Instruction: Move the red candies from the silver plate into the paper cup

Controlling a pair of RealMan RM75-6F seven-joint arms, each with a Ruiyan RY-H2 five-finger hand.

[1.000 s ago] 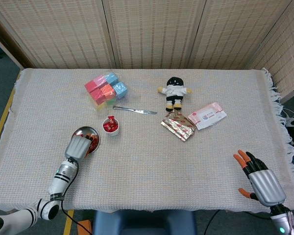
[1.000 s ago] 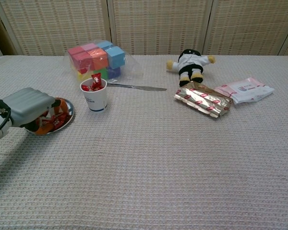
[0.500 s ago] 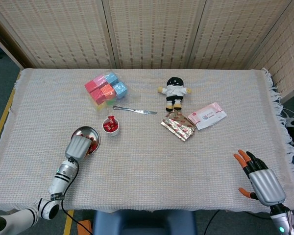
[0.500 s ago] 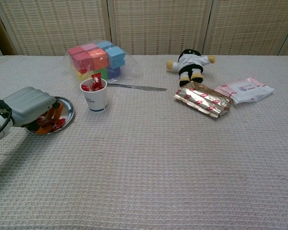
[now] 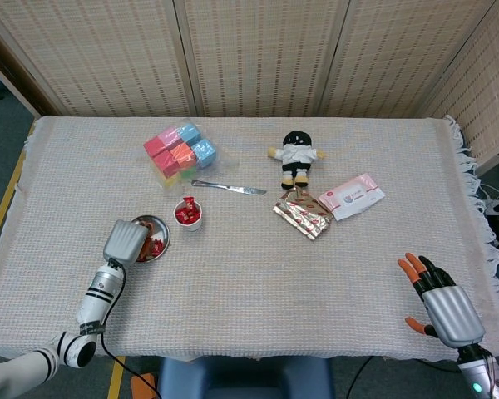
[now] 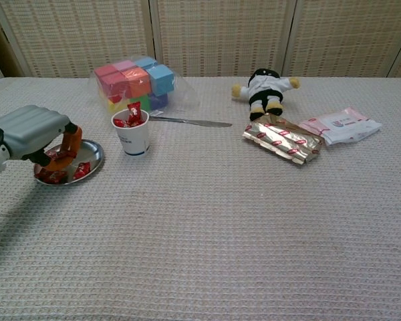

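Chest view: left hand (image 6: 33, 130) is hanging over the plate (image 6: 93, 155), fingers curled down among the candies (image 6: 80, 170); whether it is pinching one I cannot tell. Cup (image 6: 131, 132), already holding candies, is standing just beside the plate. Right hand (image 5: 442, 306) is hovering near the table edge, fingers spread, holding nothing.

Cloth-covered table (image 5: 249, 274), woven-screen backdrop (image 5: 258, 54)

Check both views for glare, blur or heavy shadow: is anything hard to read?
Head view: even light, sharp; silver plate shows slight sheen. Chest view: sharp, with a soft shadow under the left robot hand across the plate; wrap on the colored blocks glints faintly.
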